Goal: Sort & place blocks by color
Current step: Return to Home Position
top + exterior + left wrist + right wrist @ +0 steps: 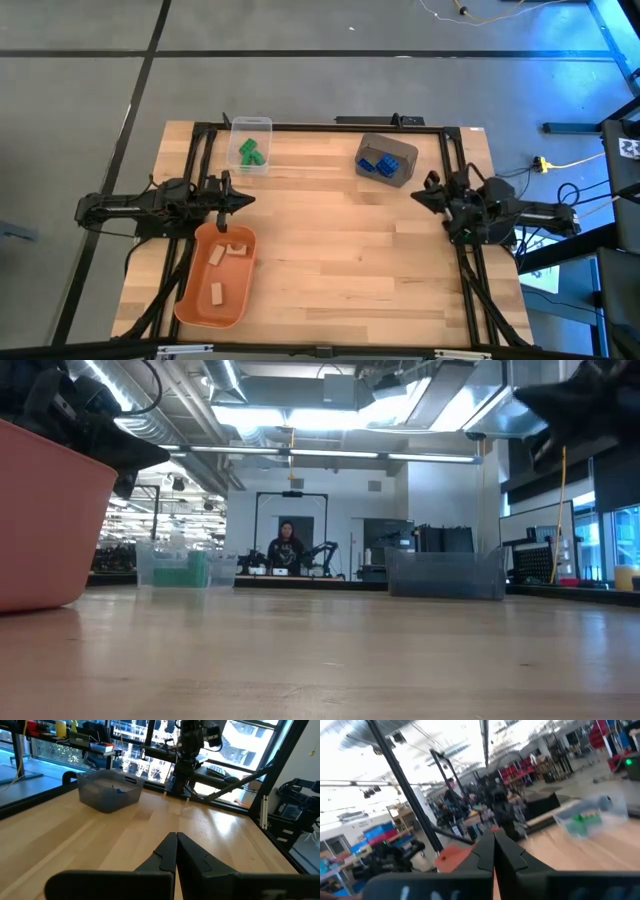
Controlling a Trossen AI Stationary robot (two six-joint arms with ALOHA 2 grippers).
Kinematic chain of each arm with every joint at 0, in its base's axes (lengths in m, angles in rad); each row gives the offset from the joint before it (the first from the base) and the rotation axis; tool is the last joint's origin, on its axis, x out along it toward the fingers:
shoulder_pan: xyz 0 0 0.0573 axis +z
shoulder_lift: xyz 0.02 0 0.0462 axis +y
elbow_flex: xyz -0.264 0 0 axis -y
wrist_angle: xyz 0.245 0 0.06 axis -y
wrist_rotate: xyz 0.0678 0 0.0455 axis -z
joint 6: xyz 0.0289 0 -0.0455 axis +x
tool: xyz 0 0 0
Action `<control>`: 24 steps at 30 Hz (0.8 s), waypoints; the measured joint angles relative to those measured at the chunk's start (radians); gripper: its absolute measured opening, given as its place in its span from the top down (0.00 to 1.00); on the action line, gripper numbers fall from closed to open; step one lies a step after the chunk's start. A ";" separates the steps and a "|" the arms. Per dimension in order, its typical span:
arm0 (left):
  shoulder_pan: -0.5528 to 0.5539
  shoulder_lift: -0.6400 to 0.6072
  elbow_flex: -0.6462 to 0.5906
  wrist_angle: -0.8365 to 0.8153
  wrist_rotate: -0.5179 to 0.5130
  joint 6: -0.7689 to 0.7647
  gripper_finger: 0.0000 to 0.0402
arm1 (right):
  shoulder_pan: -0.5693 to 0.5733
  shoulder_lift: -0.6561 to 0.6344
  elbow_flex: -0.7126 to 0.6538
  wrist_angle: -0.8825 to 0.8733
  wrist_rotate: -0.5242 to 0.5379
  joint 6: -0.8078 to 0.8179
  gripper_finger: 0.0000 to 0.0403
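Note:
Green blocks lie in a clear bin at the table's far left. Blue blocks lie in a dark grey bin at the far right. Tan wooden blocks lie in an orange tub at the near left. My left gripper is shut and holds nothing, level at the left edge above the tub's far end. My right gripper is shut and holds nothing, at the right edge, pointing toward the table's middle.
The bare wooden tabletop spreads between the two arms. A black frame runs along the far edge and both sides. In the low view, a person sits far behind the table.

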 joint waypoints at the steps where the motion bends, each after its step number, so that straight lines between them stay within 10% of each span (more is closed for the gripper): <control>1: 0.000 0.000 0.000 0.000 0.000 0.000 1.00 | 0.000 0.004 -0.013 0.002 -0.001 0.000 1.00; 24: 0.000 0.000 0.000 0.002 -0.007 0.000 1.00 | 0.002 0.035 -0.071 -0.138 -0.006 -0.209 0.98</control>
